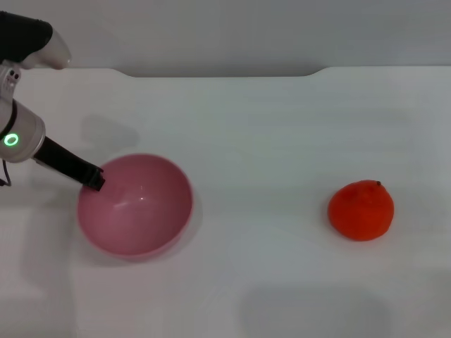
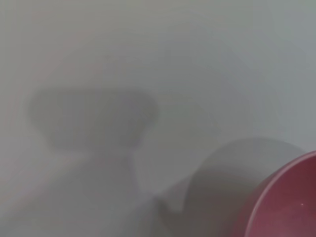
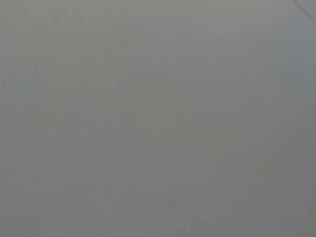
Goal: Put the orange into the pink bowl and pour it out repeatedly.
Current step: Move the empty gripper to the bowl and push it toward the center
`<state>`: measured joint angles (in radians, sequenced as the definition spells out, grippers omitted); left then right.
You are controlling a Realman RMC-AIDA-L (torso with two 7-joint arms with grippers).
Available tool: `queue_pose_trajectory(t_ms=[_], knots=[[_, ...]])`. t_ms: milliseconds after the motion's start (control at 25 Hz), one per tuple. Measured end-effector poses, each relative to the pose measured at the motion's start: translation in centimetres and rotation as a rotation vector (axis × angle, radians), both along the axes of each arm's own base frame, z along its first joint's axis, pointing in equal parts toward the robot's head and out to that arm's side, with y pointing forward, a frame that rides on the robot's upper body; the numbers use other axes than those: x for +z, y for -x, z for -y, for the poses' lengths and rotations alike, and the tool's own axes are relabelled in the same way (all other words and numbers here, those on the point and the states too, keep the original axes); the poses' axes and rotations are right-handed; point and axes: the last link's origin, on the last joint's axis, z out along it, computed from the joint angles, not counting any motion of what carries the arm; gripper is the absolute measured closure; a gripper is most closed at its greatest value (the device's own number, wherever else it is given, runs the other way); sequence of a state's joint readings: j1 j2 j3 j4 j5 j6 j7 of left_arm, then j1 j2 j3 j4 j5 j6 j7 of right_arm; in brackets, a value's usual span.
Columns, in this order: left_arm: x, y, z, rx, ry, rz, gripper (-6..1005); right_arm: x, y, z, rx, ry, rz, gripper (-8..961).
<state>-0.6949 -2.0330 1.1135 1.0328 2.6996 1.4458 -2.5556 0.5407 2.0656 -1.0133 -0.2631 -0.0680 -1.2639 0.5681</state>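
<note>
- White table (image 1: 282,141) fills most of the head view; matte, plain surface.
- Far edge of the table runs straight, with a shallow step up toward the right.
- Light grey wall (image 1: 211,32) behind the far edge, featureless.
- Soft diffuse light from above; faint blurred shadows on the tabletop, one at the near edge.
- Right wrist view: uniform grey only.

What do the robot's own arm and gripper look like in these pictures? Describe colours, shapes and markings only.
Only the left arm shows, in the head view: rounded white and light-grey casing, a black section at the top, and a glowing green ring light on one joint. From it extends the slim black left gripper. The right arm is out of view.
</note>
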Motion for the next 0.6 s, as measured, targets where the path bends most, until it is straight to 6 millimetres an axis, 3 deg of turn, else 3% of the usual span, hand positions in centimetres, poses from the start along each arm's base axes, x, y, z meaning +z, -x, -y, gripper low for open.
queue_pose_trajectory(t_ms=[160,280,480,600], knots=[[0.3,-0.6,-0.5,-0.026,-0.007,0.002,957,0.9,1.3,-0.5,0.179,0.126,-0.127,425],[0.4,-1.2,-1.0,-0.06,-0.002,-0.001,957,2.1,3.9,-1.2,0.374,0.312,-0.15,425],[0.5,-1.9,-1.5,-0.094,-0.003,-0.007,957,3.0,9.3,-1.0,0.616,0.612,0.042,425],[0.8,-2.1,-1.9,-0.108,-0.015,-0.012,957,3.3,12.0,-1.2,0.628,0.796,0.236,426]])
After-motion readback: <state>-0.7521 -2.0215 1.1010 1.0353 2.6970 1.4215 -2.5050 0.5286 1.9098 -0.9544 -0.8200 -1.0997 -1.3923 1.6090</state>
